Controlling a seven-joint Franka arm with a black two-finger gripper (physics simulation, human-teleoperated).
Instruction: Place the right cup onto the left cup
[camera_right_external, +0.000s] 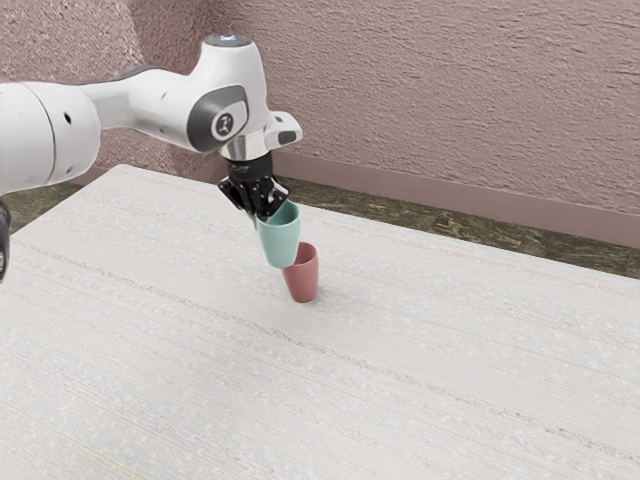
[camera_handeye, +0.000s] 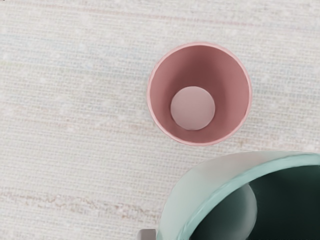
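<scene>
The black gripper (camera_right_external: 262, 212) is at the upper rim of the teal cup (camera_right_external: 280, 242), shut on it and holding it upright off the table. Just beyond and below it, the pink cup (camera_right_external: 304, 280) stands upright on the table, its rim partly behind the teal cup's base. In the wrist view the pink cup (camera_handeye: 225, 95) shows its open mouth and inner bottom. The teal cup (camera_handeye: 200, 192) looms large beside it, nearer the camera, with a small grey piece of a finger (camera_handeye: 147, 234) against its outer wall.
The pale, wood-grained table (camera_right_external: 420, 390) spreads widely around the pink cup. Behind its far edge stands a textured pink wall (camera_right_external: 450, 90) with a baseboard.
</scene>
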